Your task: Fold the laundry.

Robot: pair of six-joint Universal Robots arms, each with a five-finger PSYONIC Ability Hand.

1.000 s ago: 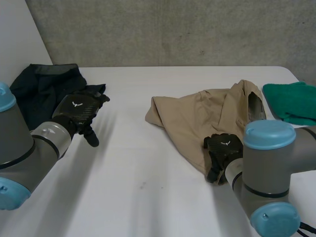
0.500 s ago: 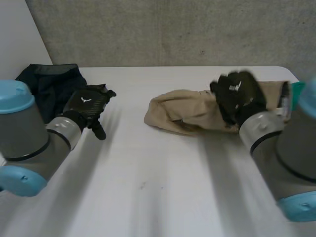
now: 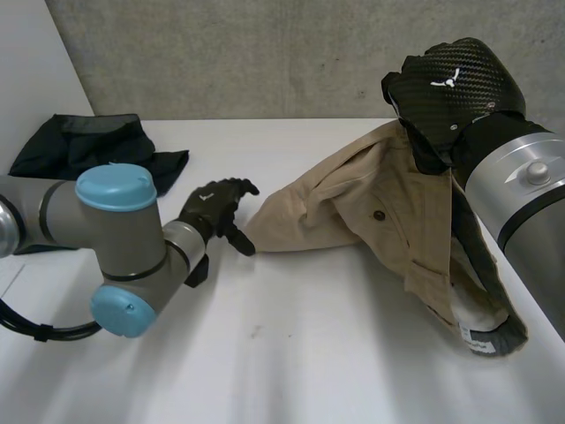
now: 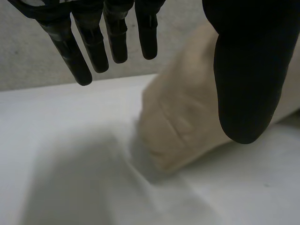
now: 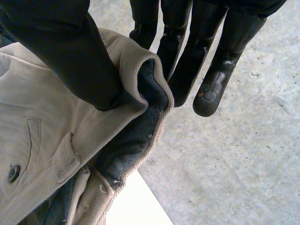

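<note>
One tan garment [image 3: 380,203] is pinched at the waistband by the raised right robot hand [image 3: 450,88] — low end on the table [image 3: 291,353]. The empty, straight-fingered left robot hand [image 3: 216,205] is best closed on that end.

The setting reads as a robotics lab or test cell. A bare grey concrete wall [image 3: 265,53] stands behind a plain white worktop [image 3: 291,353], with a blank white panel [image 3: 31,79] closing off one side. Two industrial machine arms with grey joints and light-blue caps, the left arm [image 3: 115,221] and the right arm [image 3: 521,194], reach over the worktop. The domestic items are clothes: beige trousers [image 3: 353,212] and a dark garment [image 3: 88,146] heaped at a far corner.
</note>
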